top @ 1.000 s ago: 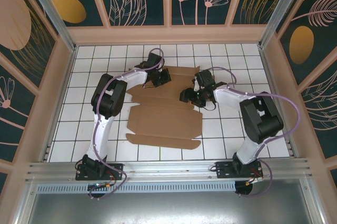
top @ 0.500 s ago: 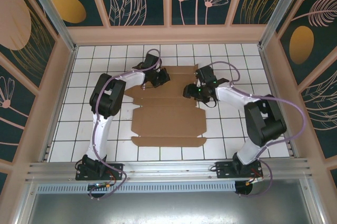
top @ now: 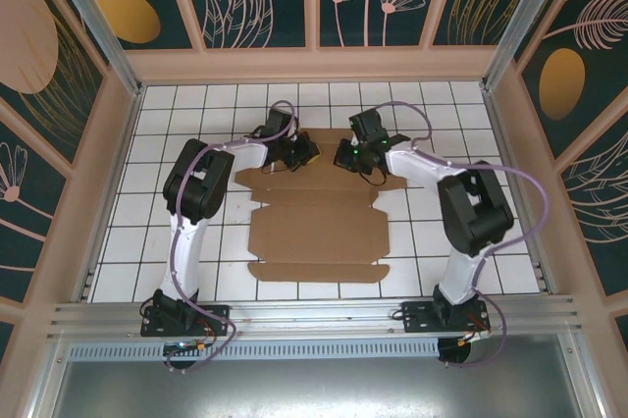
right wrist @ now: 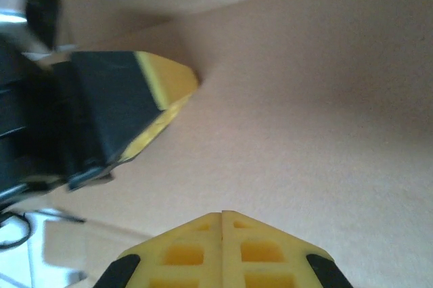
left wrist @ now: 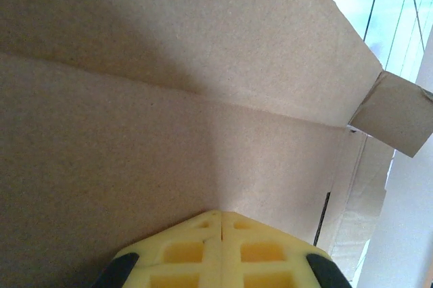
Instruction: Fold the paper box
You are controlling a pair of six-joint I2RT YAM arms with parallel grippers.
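Note:
The paper box [top: 314,227] is a flat brown cardboard sheet with flaps and creases, lying on the white tiled table [top: 157,212]. Its far panel is tilted up between the two arms. My left gripper [top: 300,151] is shut with nothing between its fingers, and its yellow tips [left wrist: 222,215] press against the cardboard [left wrist: 169,132] just below a crease. My right gripper [top: 349,155] is shut and empty too, its tips [right wrist: 222,215] close to the cardboard surface [right wrist: 304,119]. The left gripper's fingers [right wrist: 169,85] show at the upper left of the right wrist view, touching the same panel.
Wooden walls [top: 118,143] with painted panels close in the table on three sides. An aluminium rail [top: 314,315] runs along the near edge by the arm bases. A small end flap [left wrist: 396,122] sticks out at the sheet's corner.
My right gripper has shut and swung left and away onto the far panel, close to the left gripper. The sheet has shifted a little to the right. The left gripper stayed shut.

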